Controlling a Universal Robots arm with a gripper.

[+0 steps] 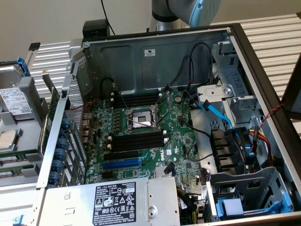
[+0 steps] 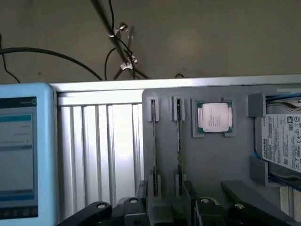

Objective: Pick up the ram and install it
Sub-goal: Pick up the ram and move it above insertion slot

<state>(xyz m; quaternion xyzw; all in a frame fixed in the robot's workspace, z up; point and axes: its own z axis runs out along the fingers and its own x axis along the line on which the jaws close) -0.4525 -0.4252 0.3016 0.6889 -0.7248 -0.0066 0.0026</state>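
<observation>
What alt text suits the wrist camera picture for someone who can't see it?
Two thin dark memory strips stand on edge in slots of a grey tray, beside a square silver processor chip and a white-labelled hard drive. The open black gripper hangs close to their ends.

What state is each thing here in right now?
Black-fingered gripper: open, holding nothing.
Thin dark-green ram strips: upright on edge in grey tray, ungripped.
Long black plastic memory slots: empty.
Square silver processor chip: seated in tray pocket.
Grey metal computer case: side open.
Blue-framed tablet screen: lit.
</observation>
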